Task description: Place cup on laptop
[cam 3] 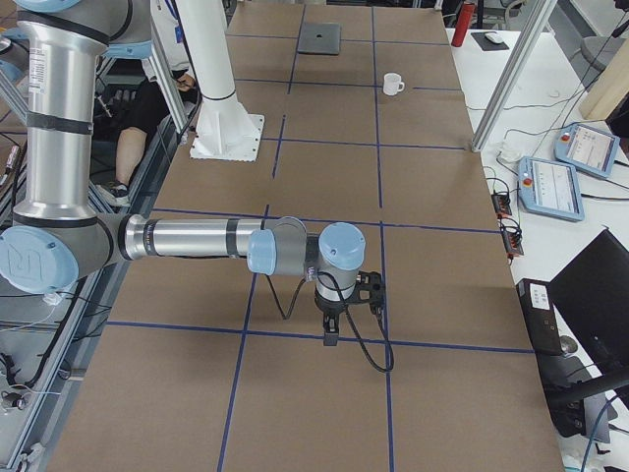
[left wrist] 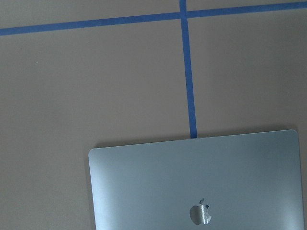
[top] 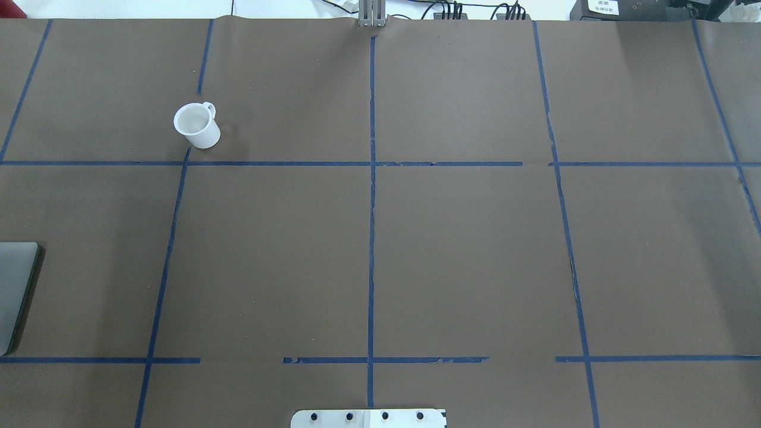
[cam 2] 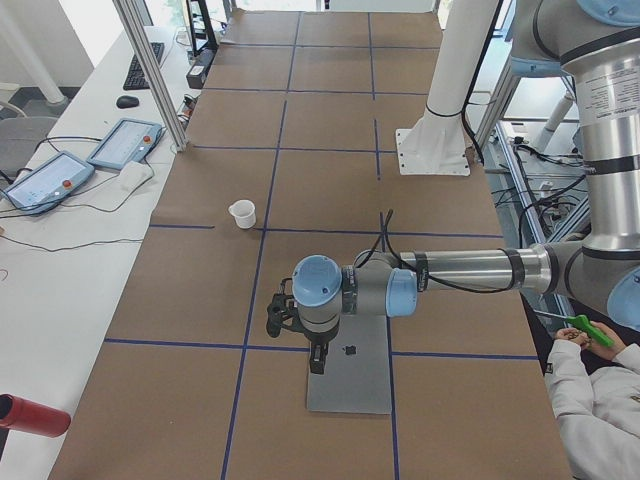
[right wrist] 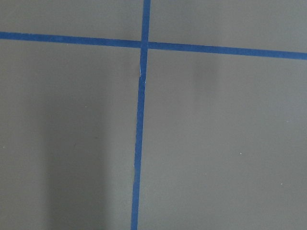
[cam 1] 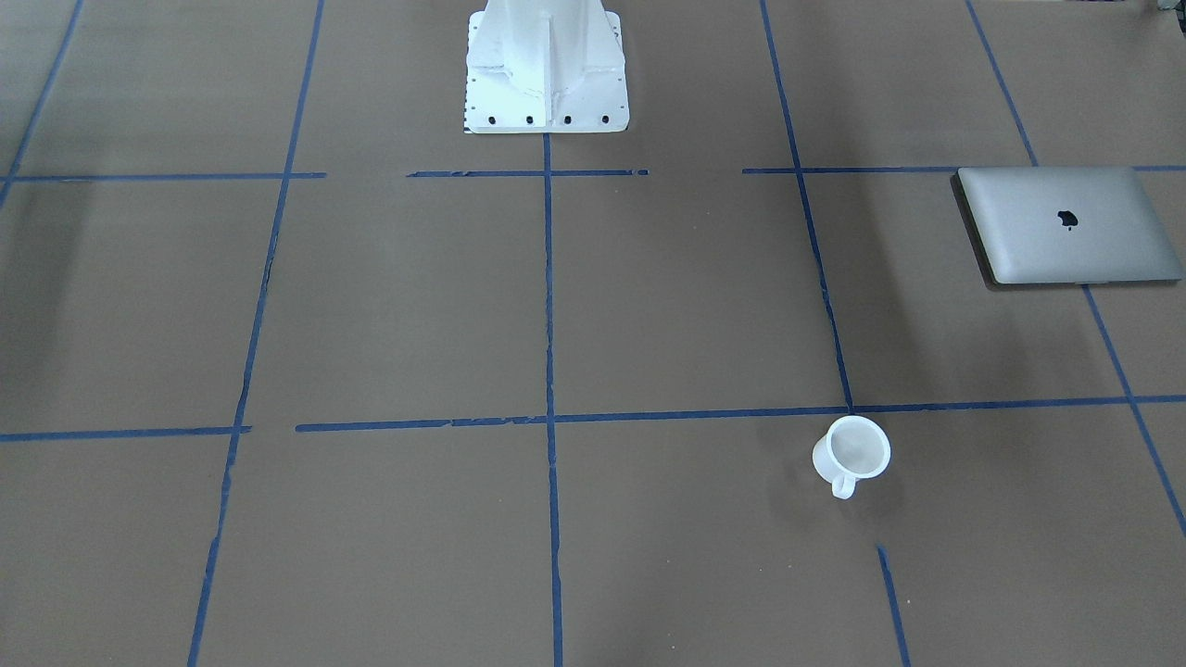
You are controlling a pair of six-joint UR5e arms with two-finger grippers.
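The small white cup (cam 1: pixel 852 452) stands upright on the brown table, handle toward the operators' side; it also shows in the overhead view (top: pixel 196 125) and both side views (cam 2: pixel 242 213) (cam 3: pixel 392 84). The closed silver-grey laptop (cam 1: pixel 1066 227) lies flat at the table's left end, cut by the overhead view's edge (top: pixel 15 291), and fills the bottom of the left wrist view (left wrist: pixel 196 182). My left gripper (cam 2: pixel 316 362) hangs above the laptop's (cam 2: pixel 355 385) near-left edge; I cannot tell whether it is open. My right gripper (cam 3: pixel 331 337) hangs over bare table far from both; I cannot tell its state.
The white robot pedestal (cam 1: pixel 547 65) stands at the table's middle back. A side bench holds teach pendants (cam 2: pixel 125 143) and a red cylinder (cam 2: pixel 30 415). Aluminium posts (cam 2: pixel 150 70) rise by the table's edge. A seated person (cam 2: pixel 590 390) is beside the robot.
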